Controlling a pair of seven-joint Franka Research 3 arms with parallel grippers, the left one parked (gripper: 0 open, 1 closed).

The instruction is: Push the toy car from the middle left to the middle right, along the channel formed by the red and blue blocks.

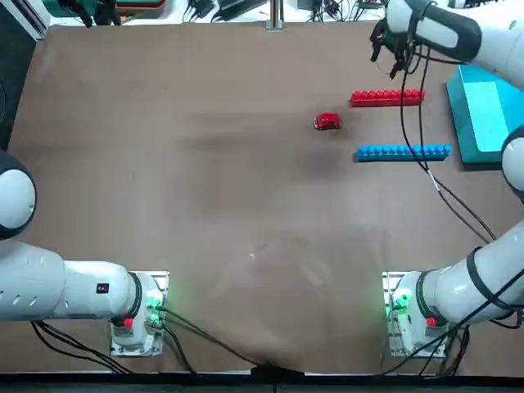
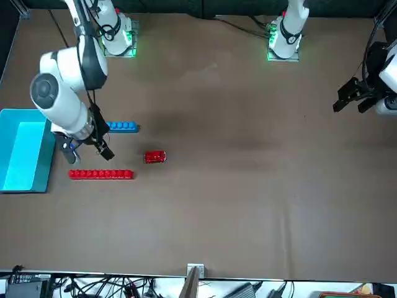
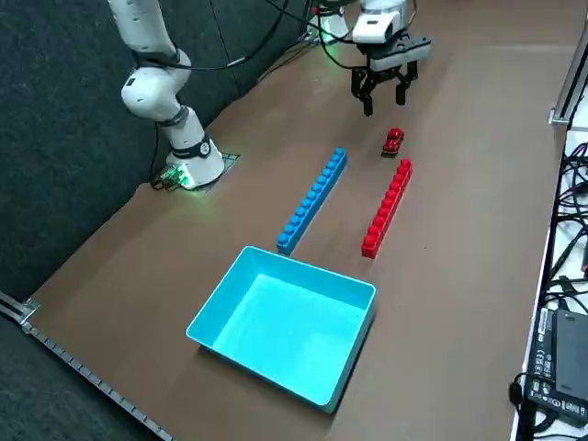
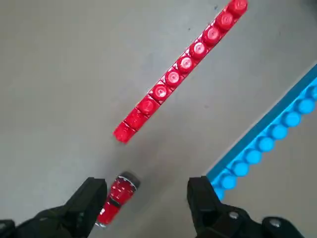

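The toy car (image 1: 327, 121) sits on the surface (image 1: 205, 188), toward its far edge and right of the middle, just outside the left end of the channel (image 1: 385, 126). It is upright on its wheels, its length running roughly left to right, with one dark end facing the channel. It touches neither bar and lies between their lines, slightly closer to that of the red bar (image 1: 386, 98). The red bar is the one nearer the far edge; the blue bar (image 1: 403, 153) runs roughly parallel to it on the side nearer the robot, and reaches farther toward the right edge. Bare brown surface shows between the two. Right of both bars, near the right edge, stands a light-blue box (image 3: 280, 317), apart from them, its open top facing up. The right hand (image 4: 148, 184) hangs raised above the surface, in the region of the car and the bars, with its fingers pointing down. It is open, the two fingers wide apart and nothing gripped. Dark cables (image 1: 423, 123) from the arm pass across the overhead view of the right parts of both bars, in front of their studs.
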